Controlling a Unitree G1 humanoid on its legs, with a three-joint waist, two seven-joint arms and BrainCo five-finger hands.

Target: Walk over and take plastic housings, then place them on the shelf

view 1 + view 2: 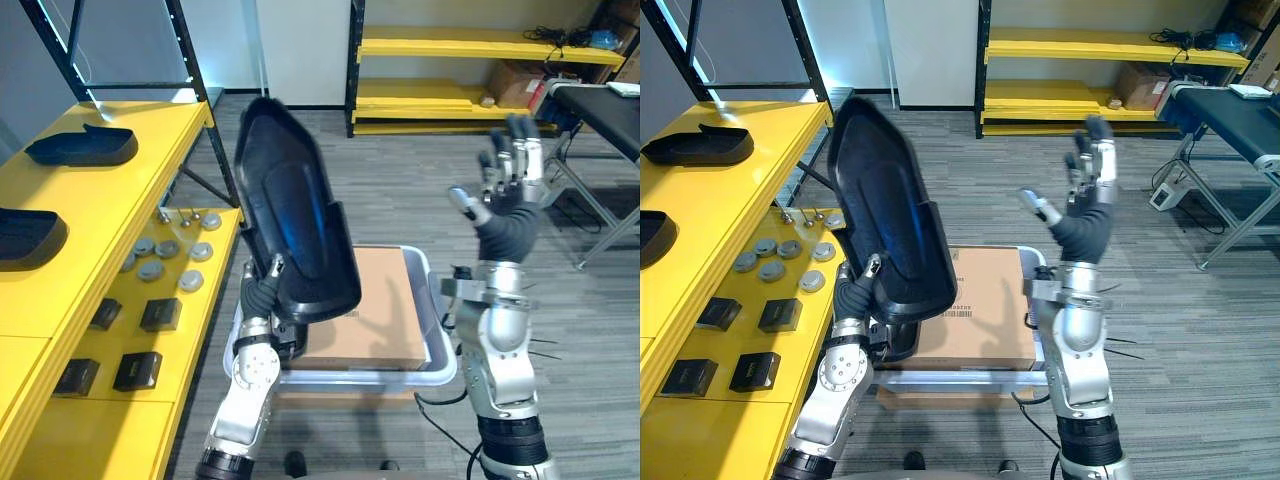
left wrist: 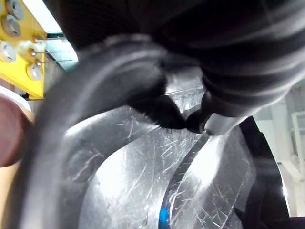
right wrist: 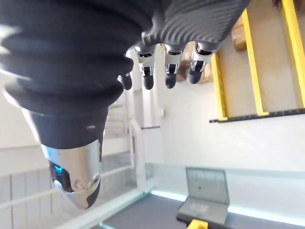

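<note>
Left hand [image 1: 262, 292]: pinches the lower rim of the upright black housing [image 1: 295, 215], just beside the yellow shelf [image 1: 160, 170].
Right hand [image 1: 510, 195]: fingers spread, well clear of the shelf.

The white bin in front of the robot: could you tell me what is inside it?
A cardboard box lies in the white bin. The black housing in the left hand covers the box's left part; anything under the box is hidden.
</note>
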